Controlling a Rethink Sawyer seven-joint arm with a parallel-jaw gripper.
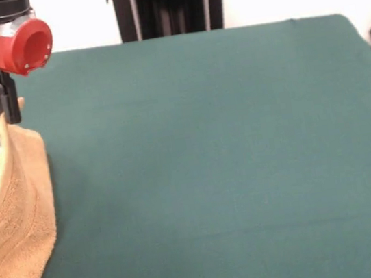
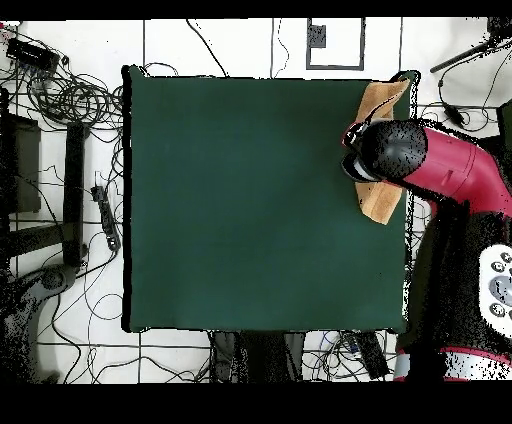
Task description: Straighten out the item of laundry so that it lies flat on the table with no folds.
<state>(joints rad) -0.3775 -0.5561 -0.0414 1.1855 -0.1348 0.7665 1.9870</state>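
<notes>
Front view: the orange-tan terry towel [image 1: 18, 225] is seen at the left edge of the green table [image 1: 210, 163], pinched at its raised top by the black gripper [image 1: 6, 112], whose fingers are closed on the cloth. The towel hangs in folds. A wide bare felt expanse is left to the right. In the overhead view the towel [image 2: 381, 200] is largely hidden under the red arm [image 2: 450, 170], against the table's [image 2: 250, 200] right edge.

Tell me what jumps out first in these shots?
The gripper is shut on a peak of the orange-tan towel, lifting it at the table's edge, front view's left. The towel drapes down in folds, just inside that edge. The rest of the green table is bare.
</notes>
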